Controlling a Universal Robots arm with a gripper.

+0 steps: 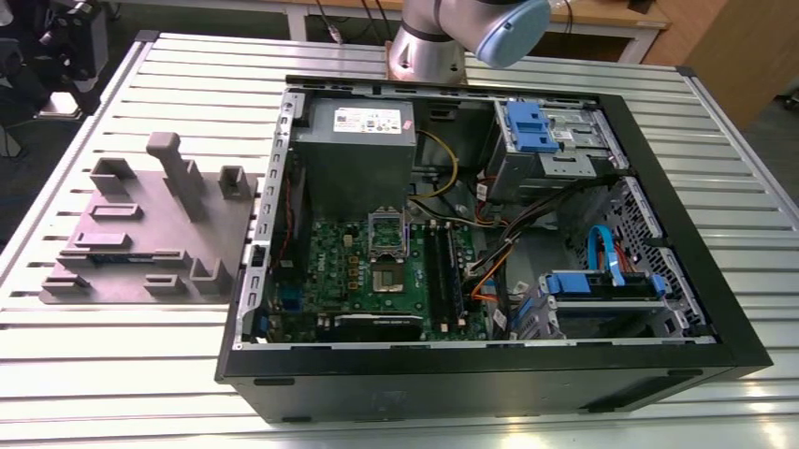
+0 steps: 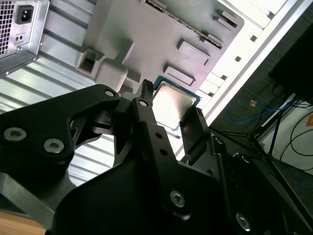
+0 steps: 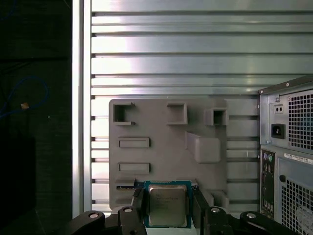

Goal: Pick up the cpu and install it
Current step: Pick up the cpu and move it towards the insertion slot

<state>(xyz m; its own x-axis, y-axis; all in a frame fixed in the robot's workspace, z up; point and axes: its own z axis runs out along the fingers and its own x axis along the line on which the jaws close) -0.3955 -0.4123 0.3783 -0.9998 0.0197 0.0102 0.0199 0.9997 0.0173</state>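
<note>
Already, the cpu sat flat between your jaws, which were closed on its two opposite edges. It hung over the grey fixture on the tabletop, with the open computer case beside that fixture.

Black claw clasping cpu at both edges, grey moulded tray behind; slatted table beneath
</note>
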